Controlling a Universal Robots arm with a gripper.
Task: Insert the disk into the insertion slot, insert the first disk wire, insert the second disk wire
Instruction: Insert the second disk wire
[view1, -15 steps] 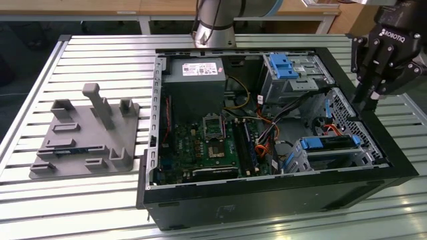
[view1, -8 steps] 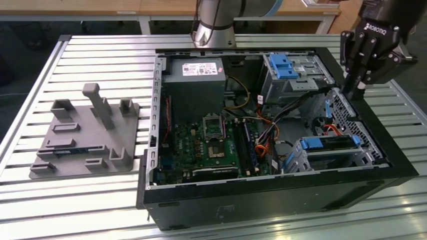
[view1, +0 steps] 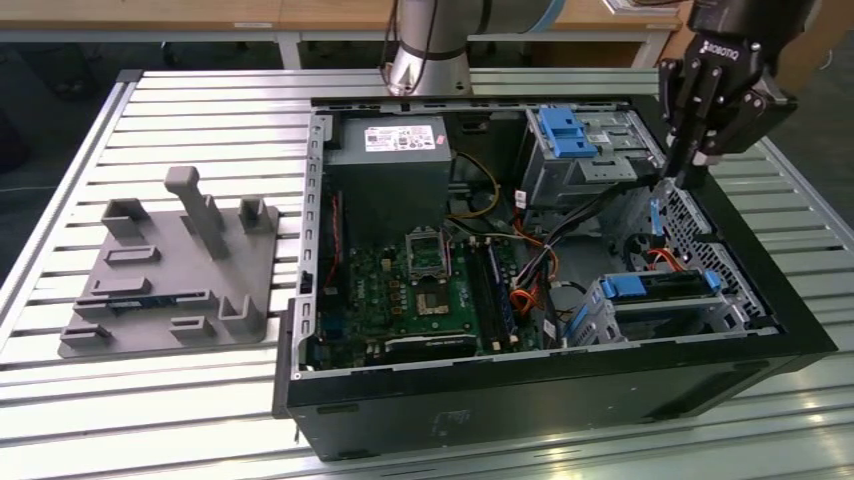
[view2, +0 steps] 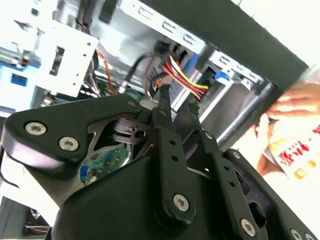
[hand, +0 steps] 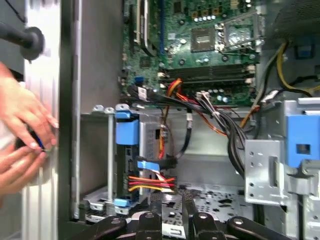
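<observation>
disk (view1: 654, 286): seated in the insertion slot (view1: 597, 318), down inside the case (view1: 534, 400), below and well apart from the fingertips
gripper (view1: 685, 181): hovers over the case's edge
fingers (view2: 163, 102): slightly spread, narrow gap, gripping nothing
red-yellow wires (hand: 150, 182): just past the fingertips, between them and the disk's blue carrier end; plugged in or not, cannot tell
taller bay (view1: 607, 160): beside the fingers, blue latch on top
person's hands (hand: 25, 132): outside the case wall, off to the fingers' side
desk (view1: 200, 90): slatted, carries the case
</observation>
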